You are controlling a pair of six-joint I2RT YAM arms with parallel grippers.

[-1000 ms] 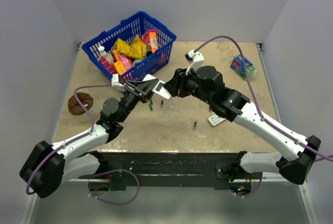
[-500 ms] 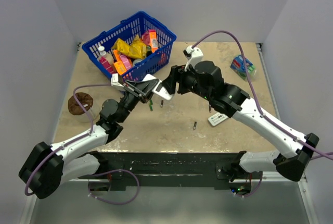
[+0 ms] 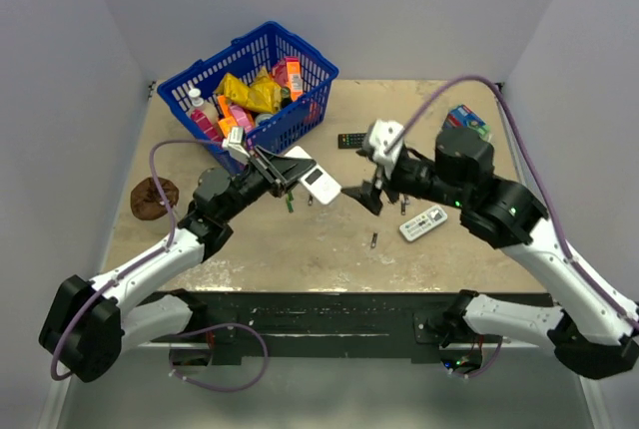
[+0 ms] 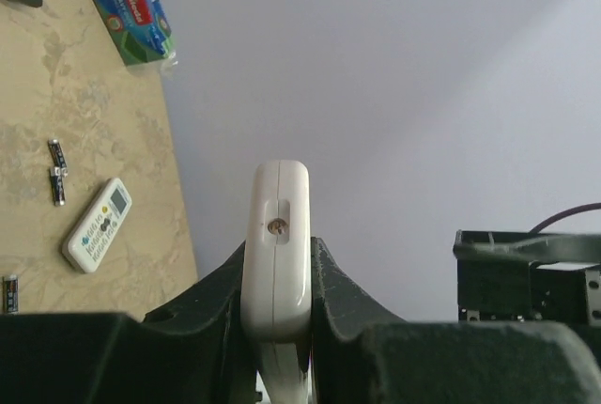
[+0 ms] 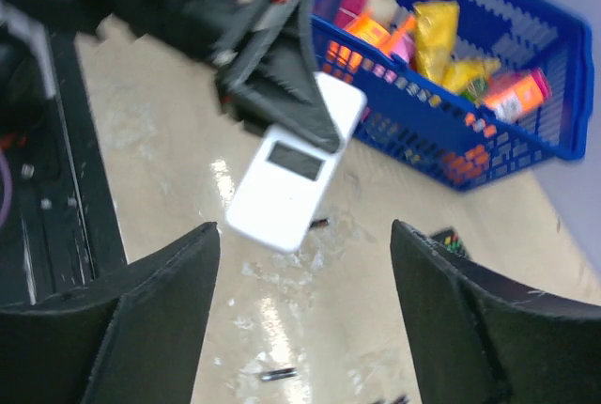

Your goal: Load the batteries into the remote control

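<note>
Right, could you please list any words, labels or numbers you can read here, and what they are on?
None reads clearly.
Green packet: red logo with white lettering, too small to read.
White remote with grey buttons: print on its face, blurred.
Packets in the blue basket: print too small.
Held remote control: no text showing.

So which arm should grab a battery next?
Right. The right gripper is open and empty, hanging close to the loose batteries. The left gripper is busy: it is shut on the remote control, holding it up.
</note>
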